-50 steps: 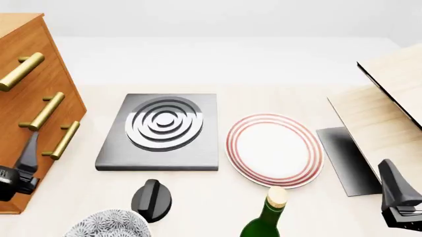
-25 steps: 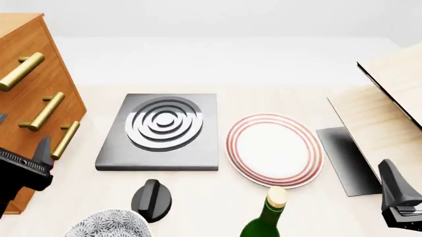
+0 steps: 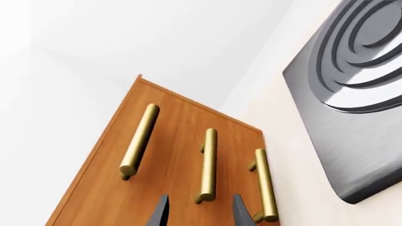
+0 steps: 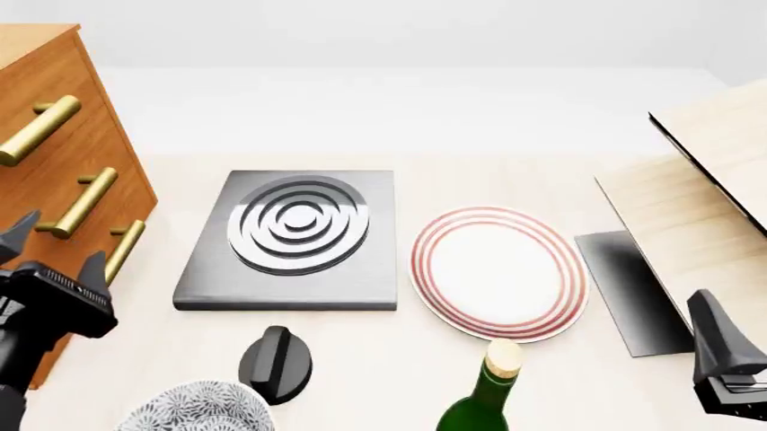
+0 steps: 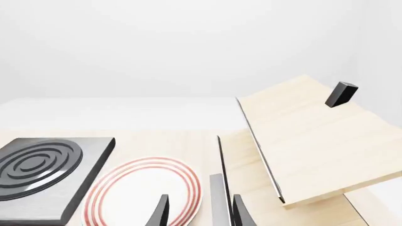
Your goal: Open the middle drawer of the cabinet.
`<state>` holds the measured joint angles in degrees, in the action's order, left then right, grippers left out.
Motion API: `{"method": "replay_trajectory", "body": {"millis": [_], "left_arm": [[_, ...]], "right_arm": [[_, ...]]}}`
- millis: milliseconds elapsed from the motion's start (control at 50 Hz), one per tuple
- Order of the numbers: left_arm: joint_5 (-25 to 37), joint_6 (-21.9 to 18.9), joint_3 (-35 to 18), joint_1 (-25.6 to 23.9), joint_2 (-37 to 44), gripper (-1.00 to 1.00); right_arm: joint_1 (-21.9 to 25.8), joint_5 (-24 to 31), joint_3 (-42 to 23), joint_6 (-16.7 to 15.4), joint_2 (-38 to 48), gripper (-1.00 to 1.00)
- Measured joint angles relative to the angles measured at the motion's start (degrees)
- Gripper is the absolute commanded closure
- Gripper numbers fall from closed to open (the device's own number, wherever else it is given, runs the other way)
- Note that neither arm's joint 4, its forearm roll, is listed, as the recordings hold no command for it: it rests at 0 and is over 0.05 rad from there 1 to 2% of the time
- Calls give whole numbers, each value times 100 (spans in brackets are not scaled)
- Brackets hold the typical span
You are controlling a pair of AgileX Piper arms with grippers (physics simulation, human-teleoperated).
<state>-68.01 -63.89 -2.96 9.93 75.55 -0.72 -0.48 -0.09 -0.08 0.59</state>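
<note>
Middle drawer (image 4: 74, 208) is sitting closed in the cabinet (image 4: 48, 171) at the far left of the bench (image 4: 480, 117), where we are holding our left gripper (image 4: 54, 242) with its jaws apart, just in front of that drawer's brass handle (image 3: 206, 165) and not touching it. Moving rightward, we are seeing a grey ringed slab (image 4: 296, 235), a black knob (image 4: 275, 363), a red-rimmed plate (image 4: 498, 272) and a green bottle (image 4: 486, 395), while our right gripper (image 5: 196, 209) is hanging at the right edge beside pale boards (image 4: 707, 206), jaws apart and empty.
</note>
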Motion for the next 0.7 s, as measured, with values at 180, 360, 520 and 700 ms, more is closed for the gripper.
{"method": "replay_trajectory", "body": {"millis": [180, 360, 520, 700], "left_arm": [[-111, -103, -144, 57, 262, -100], [-157, -168, -365, 125, 521, -100], [-174, -230, -597, 148, 757, -100], [-182, -251, -851, 163, 1026, -100]], "right_arm": [[0, 0, 0, 0, 0, -100], [0, 0, 0, 0, 0, -100], [0, 0, 0, 0, 0, -100], [0, 0, 0, 0, 1, -100]]}}
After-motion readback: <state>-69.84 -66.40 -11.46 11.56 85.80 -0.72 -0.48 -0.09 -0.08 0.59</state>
